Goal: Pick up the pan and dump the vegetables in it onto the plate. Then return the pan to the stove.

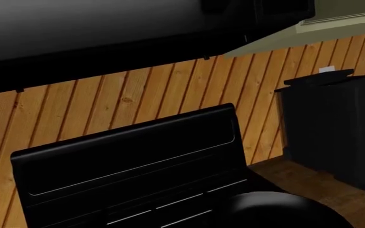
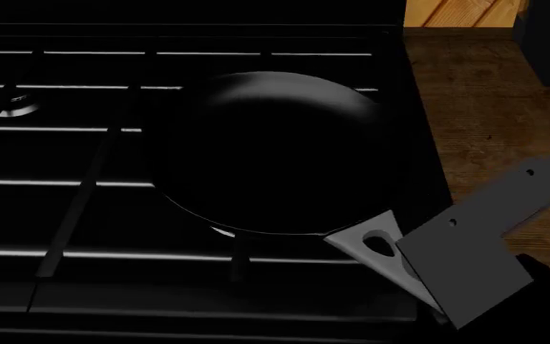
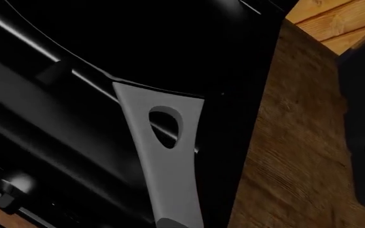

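The black frying pan (image 2: 275, 154) sits on the gas stove (image 2: 84, 186), over the burner at the stove's right side, resting on the thin silver-edged grates (image 2: 94, 183). Its flat light-grey handle (image 2: 371, 244) points toward the front right corner of the range, the teardrop hole near its base plain to see. The inside of the pan looks dark and bare from the head view; I see no artichoke in it, and no plate shows in any view.

A grey angular part of the right arm (image 2: 485, 244) covers the far end of the handle. The right claw itself cannot be made out, so I cannot tell whether it is apart or clamped on the handle. In the right wrist view the handle (image 3: 167, 156) runs straight toward the camera, with the pan's rim (image 3: 138, 85) beyond it.

To the right of the stove lies a dark wooden desk (image 2: 485, 107), its grain rough and brown. Behind it the wall is clad in warm slanted wooden planks (image 1: 169, 90). The left wrist view looks at the stove's raised black back panel (image 1: 131, 152), a dark hood (image 1: 106, 33) overhead, and a black boxy appliance (image 1: 334, 128) standing on the desk beside the range. The left claw is out of sight.
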Available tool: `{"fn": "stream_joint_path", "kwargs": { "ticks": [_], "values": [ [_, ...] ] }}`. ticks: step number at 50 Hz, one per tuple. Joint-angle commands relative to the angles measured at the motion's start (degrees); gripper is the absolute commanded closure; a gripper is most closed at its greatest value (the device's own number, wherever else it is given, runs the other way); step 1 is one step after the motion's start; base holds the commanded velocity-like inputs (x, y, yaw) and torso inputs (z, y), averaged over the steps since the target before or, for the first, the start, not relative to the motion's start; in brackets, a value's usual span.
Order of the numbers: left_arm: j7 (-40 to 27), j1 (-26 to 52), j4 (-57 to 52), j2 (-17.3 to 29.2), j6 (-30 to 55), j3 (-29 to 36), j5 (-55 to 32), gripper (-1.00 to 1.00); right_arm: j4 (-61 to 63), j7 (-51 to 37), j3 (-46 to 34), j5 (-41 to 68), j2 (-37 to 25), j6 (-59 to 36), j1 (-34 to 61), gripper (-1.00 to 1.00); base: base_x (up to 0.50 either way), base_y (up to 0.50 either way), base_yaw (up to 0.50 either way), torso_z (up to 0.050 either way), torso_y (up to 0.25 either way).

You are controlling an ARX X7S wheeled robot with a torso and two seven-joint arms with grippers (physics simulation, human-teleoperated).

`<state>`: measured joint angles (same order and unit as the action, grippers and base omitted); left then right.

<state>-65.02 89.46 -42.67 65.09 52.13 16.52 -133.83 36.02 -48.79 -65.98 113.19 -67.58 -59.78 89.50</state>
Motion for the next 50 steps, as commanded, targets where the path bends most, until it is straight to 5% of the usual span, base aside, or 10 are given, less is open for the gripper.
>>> {"fn": "stream_joint_path", "kwargs": {
  "ticks": [1, 25, 26, 50],
  "values": [
    [0.3, -0.1, -0.1, 0.7, -0.2, -0.4, -0.3, -1.0, -3.6, 8.1, 3.9, -9.3, 3.6, -1.8, 4.3, 1.0, 0.0, 0.0, 0.0, 0.0, 0.0],
    [0.1, -0.6, -1.1, 2.2, -1.1, -1.1, -1.4, -1.0, -7.0, 10.0, 2.6, -12.8, 6.6, -2.2, 2.7, 1.0, 0.0, 0.0, 0.0, 0.0, 0.003],
    [0.2, -0.8, -1.2, 2.2, -1.2, -1.2, -1.4, -1.0, -7.1, 9.3, 2.5, -12.4, 6.6, -2.6, 3.1, -1.0, 0.0, 0.0, 0.0, 0.0, 0.011],
    [1.1, -3.2, -2.1, 2.1, -1.9, -1.9, -0.2, -1.0, -0.4, 2.0, 8.5, 0.3, 1.9, -3.5, 14.4, -1.0, 0.0, 0.0, 0.0, 0.0, 0.0]
  ]
}}
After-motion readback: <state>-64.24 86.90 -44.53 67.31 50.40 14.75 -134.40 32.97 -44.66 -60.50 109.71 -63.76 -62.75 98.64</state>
